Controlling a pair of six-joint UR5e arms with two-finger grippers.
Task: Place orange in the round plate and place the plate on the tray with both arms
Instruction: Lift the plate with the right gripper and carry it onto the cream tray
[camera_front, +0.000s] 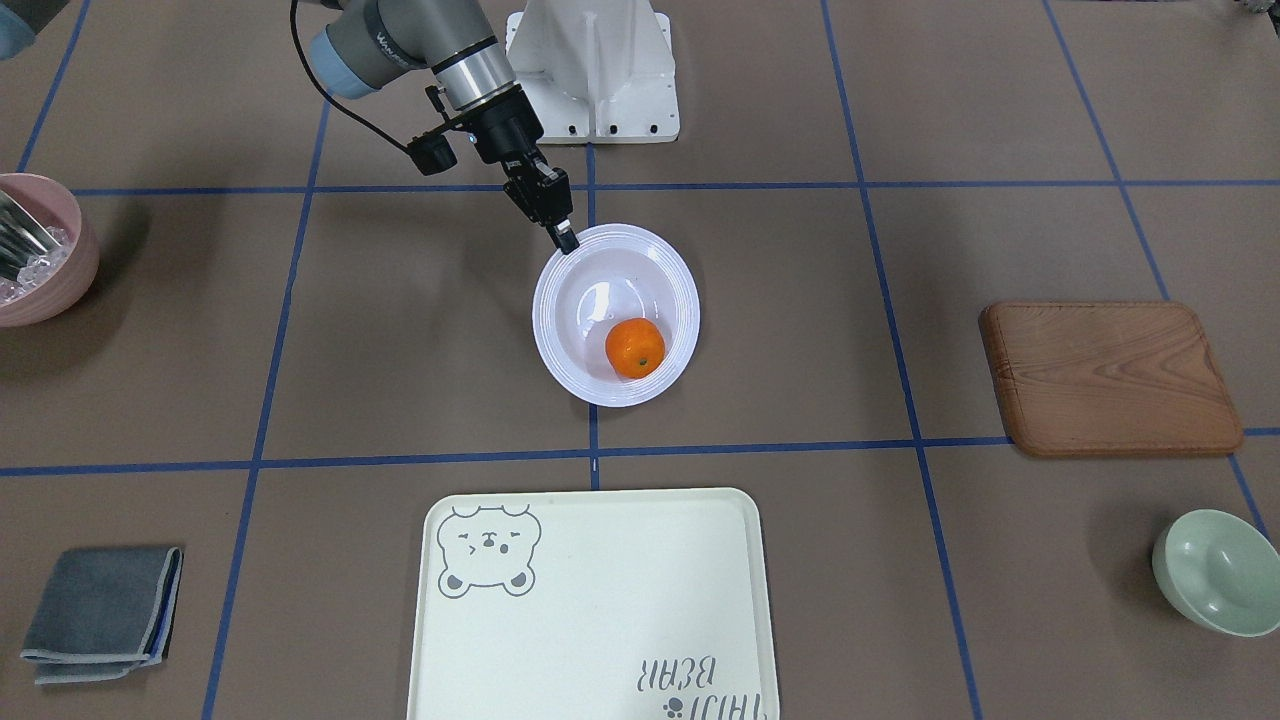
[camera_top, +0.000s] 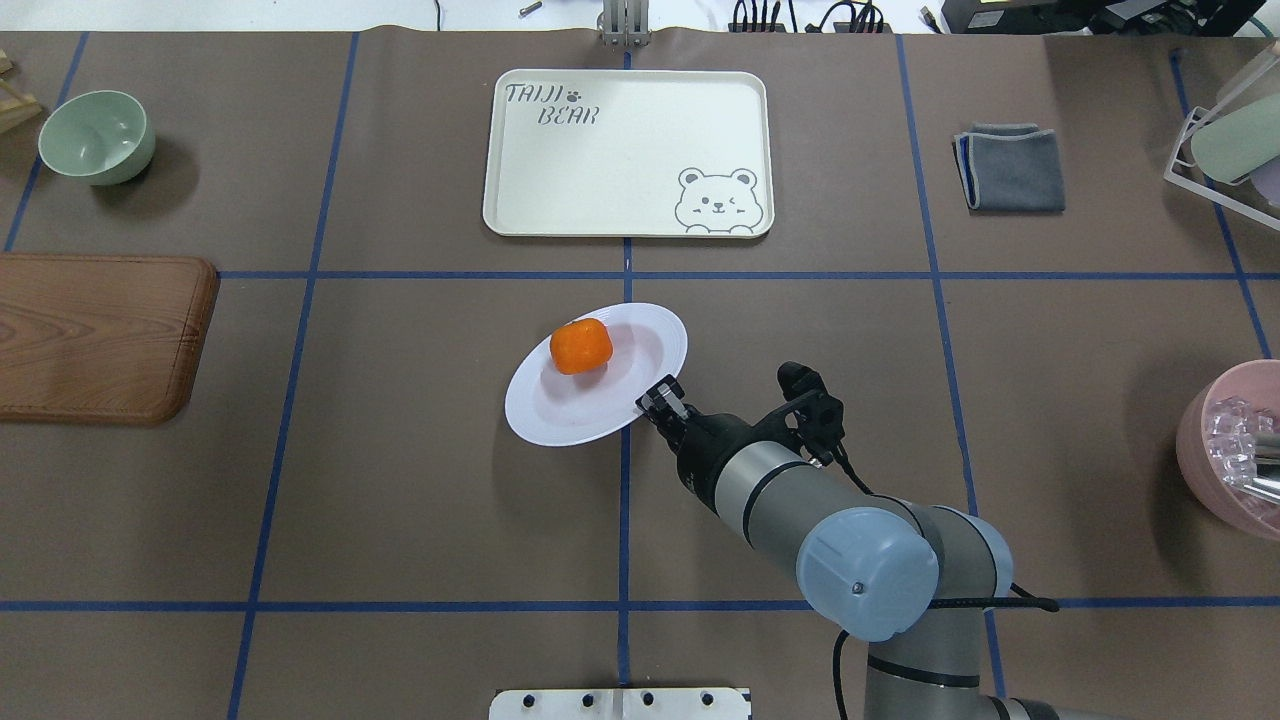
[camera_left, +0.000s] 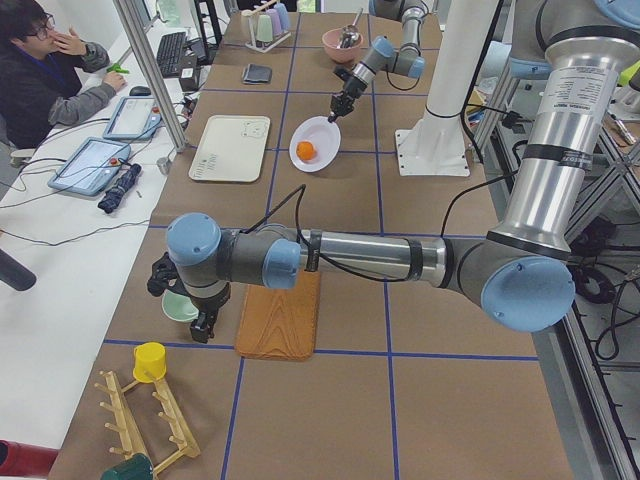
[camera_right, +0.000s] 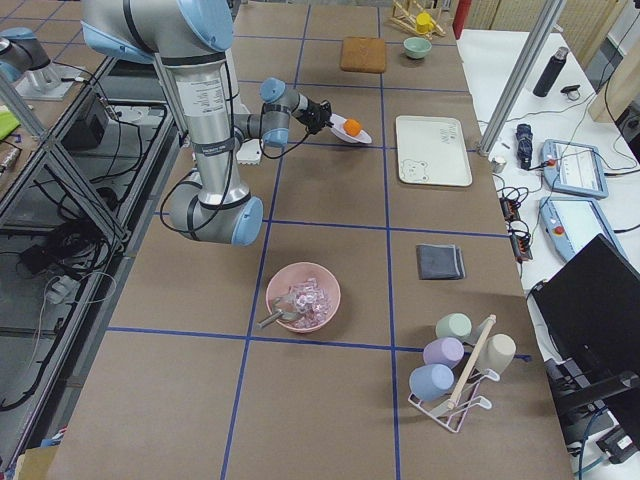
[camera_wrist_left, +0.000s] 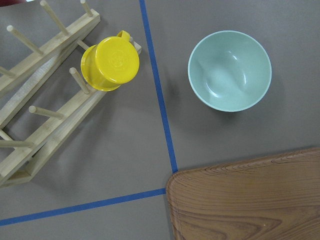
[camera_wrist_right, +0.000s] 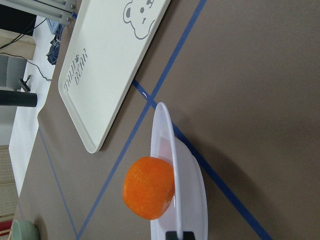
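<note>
The orange (camera_front: 635, 348) lies inside the white round plate (camera_front: 600, 290) at the table's middle. My right gripper (camera_front: 566, 240) is shut on the plate's rim on the robot's side, and the plate sits tilted. In the right wrist view the plate (camera_wrist_right: 187, 180) shows edge-on with the orange (camera_wrist_right: 147, 187) resting against it. The cream tray (camera_top: 620, 150) with the bear drawing lies bare beyond the plate, across a blue line. My left gripper (camera_left: 203, 325) hangs far off by the mint-green bowl (camera_left: 180, 305); I cannot tell whether it is open or shut.
A wooden board (camera_top: 95, 335) and the mint-green bowl (camera_top: 97, 135) lie on the robot's left. A pink bowl (camera_top: 1235, 450) and folded grey cloth (camera_top: 1010, 165) lie on its right. A wooden rack with a yellow cup (camera_wrist_left: 111, 64) stands past the bowl. A person (camera_left: 45, 75) sits beside the table.
</note>
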